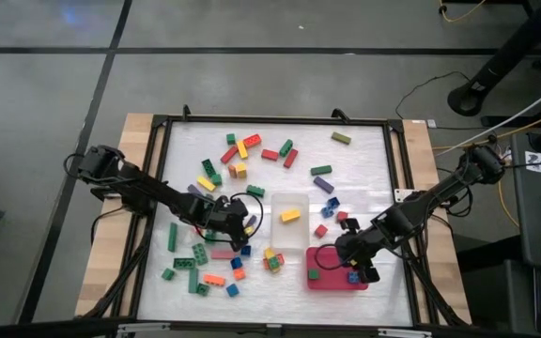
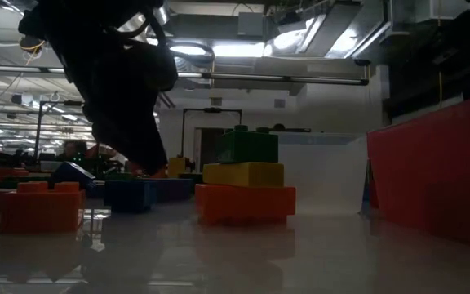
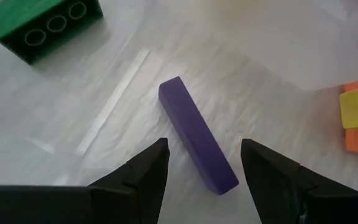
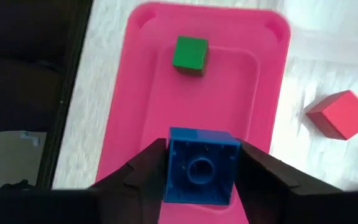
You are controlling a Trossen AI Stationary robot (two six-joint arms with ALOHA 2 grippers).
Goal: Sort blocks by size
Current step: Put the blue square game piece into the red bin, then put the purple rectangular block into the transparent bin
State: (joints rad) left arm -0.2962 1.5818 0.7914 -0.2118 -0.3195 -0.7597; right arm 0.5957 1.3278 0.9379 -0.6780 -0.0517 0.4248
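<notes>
Blocks in many colours lie scattered on the white table [image 1: 364,178]. My left gripper [image 1: 239,228] hangs low and open left of the clear tub [image 1: 289,208]. In its wrist view the fingers [image 3: 143,171] stand on either side of the near end of a long purple bar [image 3: 194,142] that lies flat on the table, not touching it. My right gripper [image 1: 359,270] is over the red tray [image 1: 325,280], shut on a blue square block [image 4: 202,167]. A green block [image 4: 189,54] lies in the tray. My right gripper pinches the blue square block by two opposite side walls [image 4: 171,163] between its two fingers, slanting down from above. The block's hollow underside faces the wrist camera. It sits over the tray's floor [image 4: 229,106]; whether it rests on the floor I cannot tell.
The clear tub holds a yellow block [image 1: 290,215]. A green brick [image 3: 42,25] lies beyond the purple bar, and a small stack of orange, yellow and green blocks [image 2: 244,181] stands near the tub. A red block [image 4: 342,114] lies on the table beside the tray.
</notes>
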